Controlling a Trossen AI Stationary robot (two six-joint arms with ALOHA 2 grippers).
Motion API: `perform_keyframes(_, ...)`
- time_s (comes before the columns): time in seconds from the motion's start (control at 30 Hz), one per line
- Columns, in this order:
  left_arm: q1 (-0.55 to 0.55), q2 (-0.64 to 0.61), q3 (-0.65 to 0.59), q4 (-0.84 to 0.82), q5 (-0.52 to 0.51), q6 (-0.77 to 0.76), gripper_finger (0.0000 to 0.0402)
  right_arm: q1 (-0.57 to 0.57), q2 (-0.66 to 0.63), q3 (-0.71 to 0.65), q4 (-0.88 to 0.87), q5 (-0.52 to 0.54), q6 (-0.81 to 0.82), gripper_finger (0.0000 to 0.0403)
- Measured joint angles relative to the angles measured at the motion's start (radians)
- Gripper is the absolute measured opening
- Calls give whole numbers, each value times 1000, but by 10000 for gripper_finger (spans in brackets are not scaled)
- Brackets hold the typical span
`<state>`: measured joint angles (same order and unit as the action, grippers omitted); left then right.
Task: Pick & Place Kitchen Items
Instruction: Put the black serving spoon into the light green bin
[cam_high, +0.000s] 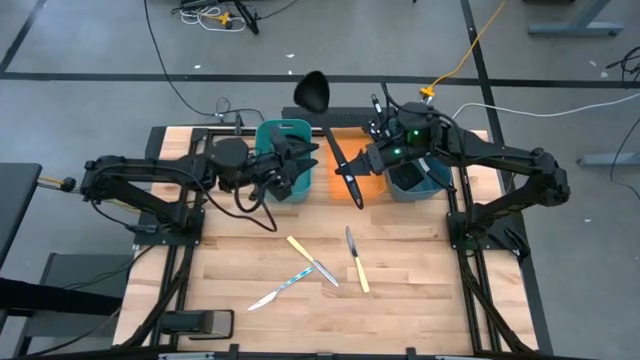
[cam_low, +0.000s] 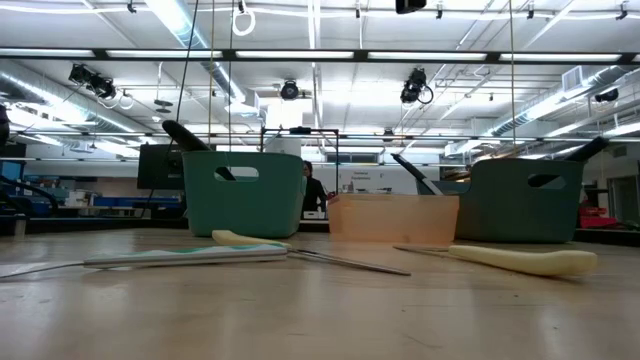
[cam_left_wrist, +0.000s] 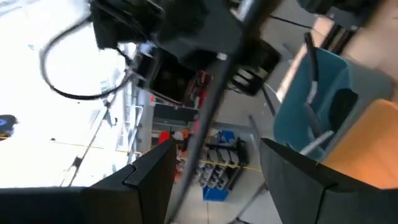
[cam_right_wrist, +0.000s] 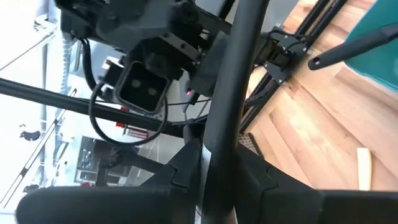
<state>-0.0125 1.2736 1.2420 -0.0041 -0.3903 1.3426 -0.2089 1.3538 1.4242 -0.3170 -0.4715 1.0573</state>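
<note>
in front of the orange tray (cam_low: 392, 218), utensil handles lie.

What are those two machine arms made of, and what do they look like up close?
Both are dark, nearly black, jointed arms built of tube-like segments. The left arm carries loose black cables looping beneath its wrist. The right arm has small green lights glowing near its wrist. Each ends in a gripper with two flat, dark, angular jaws and a boxy black camera block behind them.

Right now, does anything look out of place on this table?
A black ladle shows past the far edge of the table, behind the left teal bin; it is held up in my right gripper.
</note>
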Motion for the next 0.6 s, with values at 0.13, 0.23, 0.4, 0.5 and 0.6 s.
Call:
perform_keyframes(0.13,-1,12,0,9,-39,2,235,0,10,1,1,-5,-17,68)
perform_keyframes(0.23,0,16,-1,-1,-52,1,232,0,10,1,3,-9,-20,68)
perform_keyframes(0.4,0,14,-1,7,-51,6,225,0,12,1,4,-18,-18,68)
perform_keyframes(0.5,0,14,-1,14,-51,5,224,0,12,1,5,-18,-18,68)
perform_keyframes(0.6,0,14,-1,12,-51,6,224,0,12,1,5,-18,-18,68)
